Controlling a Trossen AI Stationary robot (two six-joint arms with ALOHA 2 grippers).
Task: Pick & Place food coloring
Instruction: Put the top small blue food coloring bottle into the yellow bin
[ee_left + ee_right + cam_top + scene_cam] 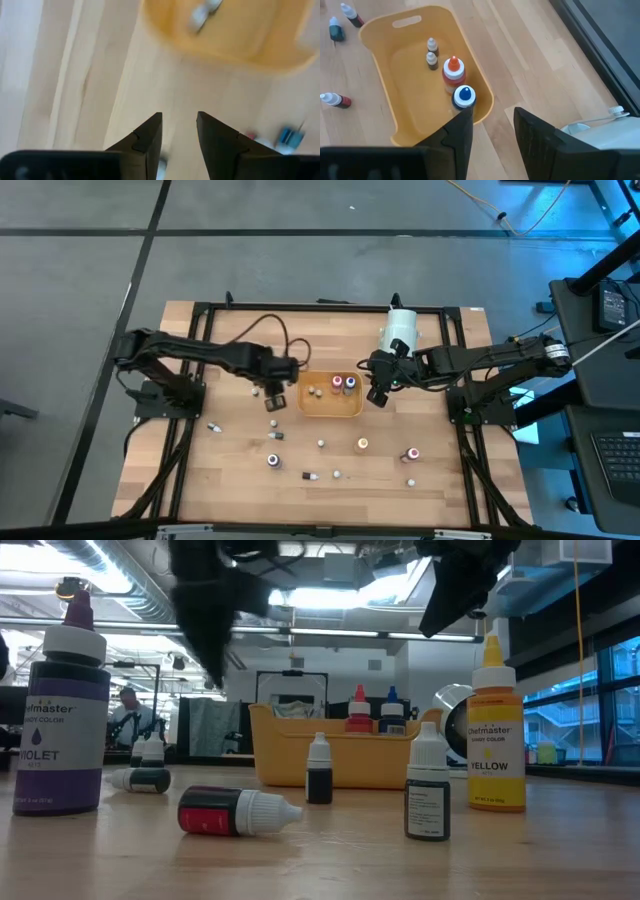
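Note:
The orange tray sits mid-table and holds a blue-capped bottle, a red-capped bottle and two tiny vials, all upright. More food coloring bottles are scattered on the wood nearer the table's near edge: a violet one and a yellow one stand upright, and a red one lies on its side. My left gripper hovers open just left of the tray. My right gripper hovers open at the tray's right end. Both are empty.
A large white cylinder lies behind the tray, close to my right arm. A black frame runs round the table's edges. Bare wood shows between the tray and the scattered bottles. People and office gear show in the room beyond the table.

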